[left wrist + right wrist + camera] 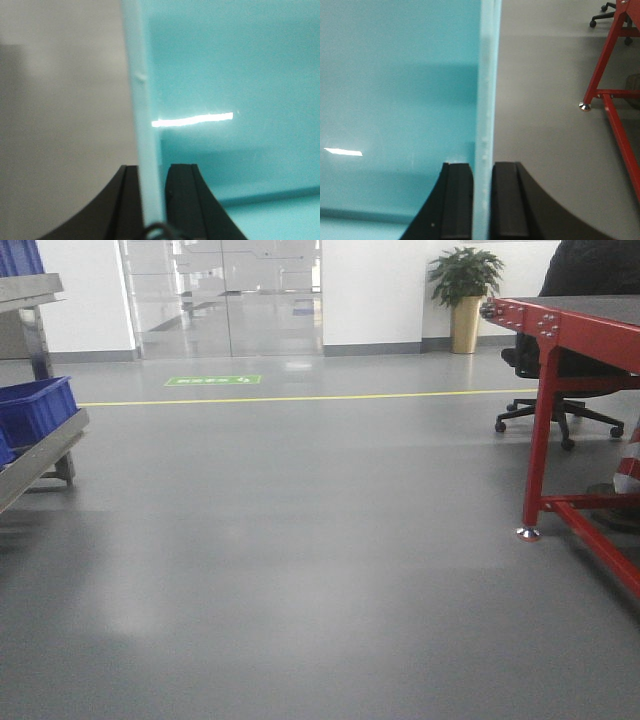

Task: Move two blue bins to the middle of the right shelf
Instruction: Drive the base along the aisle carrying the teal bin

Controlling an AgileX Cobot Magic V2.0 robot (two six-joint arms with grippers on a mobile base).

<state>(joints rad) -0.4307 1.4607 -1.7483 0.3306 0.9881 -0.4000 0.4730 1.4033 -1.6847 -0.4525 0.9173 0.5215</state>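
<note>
Over the grey floor (545,125), the left claw (152,172) squeezes a wall of the pale cyan plastic bin (230,70), its inside at 3 o'clock; the right claw (482,170) squeezes another wall.

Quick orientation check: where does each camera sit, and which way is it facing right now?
Front: low, facing ahead over grey floor to glass doors; royal-blue bin left, red table right; no robot parts.
Left wrist: looks along left end effector, clamped on pale cyan bin wall.
Right wrist: looks along right end effector, clamped on a pale cyan bin wall.
Front and right wrist share the red table.
</note>
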